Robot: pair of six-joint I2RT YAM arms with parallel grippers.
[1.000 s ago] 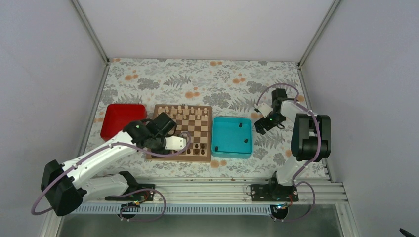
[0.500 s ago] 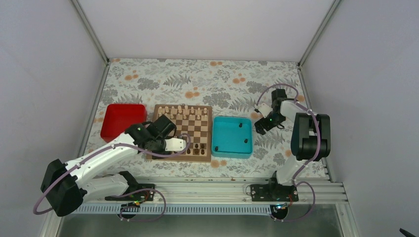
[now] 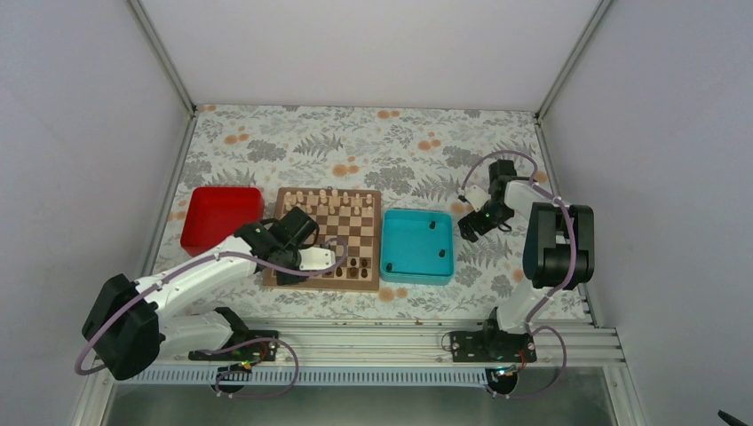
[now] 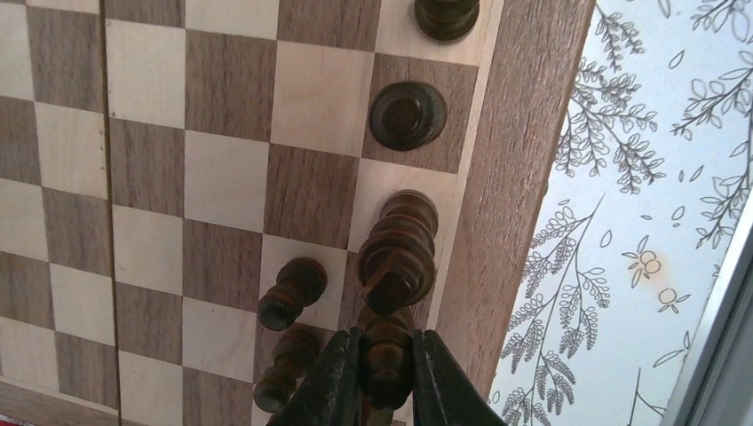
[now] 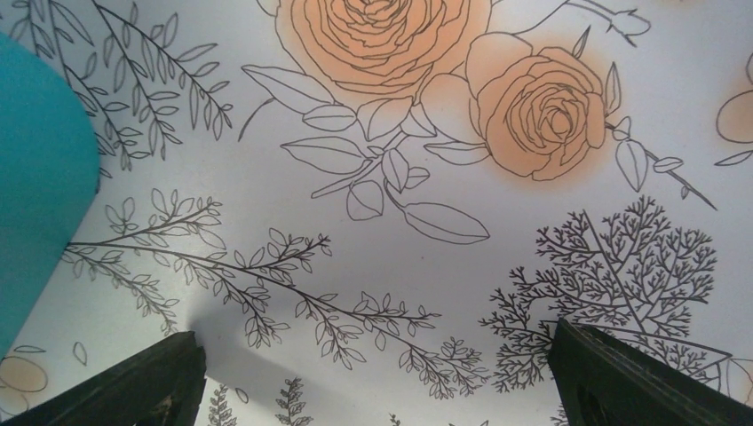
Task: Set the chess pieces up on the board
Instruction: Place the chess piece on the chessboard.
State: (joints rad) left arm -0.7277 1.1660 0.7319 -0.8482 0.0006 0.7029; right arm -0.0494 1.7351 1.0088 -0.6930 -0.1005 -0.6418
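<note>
The board (image 3: 351,235) lies between two trays. My left gripper (image 4: 386,377) is shut on a dark chess piece (image 4: 387,355) and holds it upright over the board's near row, by the tan border (image 4: 511,177). Right beyond it stands a taller dark piece (image 4: 400,253). Other dark pieces (image 4: 408,115) stand along that row, and two more (image 4: 291,293) are just left of the fingers. In the top view the left gripper (image 3: 287,272) is at the board's near left part. My right gripper (image 5: 377,373) hangs open over the flowered cloth, nothing between its fingers (image 5: 622,377).
A teal tray (image 3: 416,266) right of the board holds a few dark pieces (image 3: 432,225). A red tray (image 3: 217,217) sits to the board's left. Pale pieces (image 3: 328,200) line the board's far rows. The right gripper (image 3: 471,226) hovers beside the teal tray's far right corner.
The left arm has come down over the board's near left side, still shut on its dark piece. The right arm has not moved.
</note>
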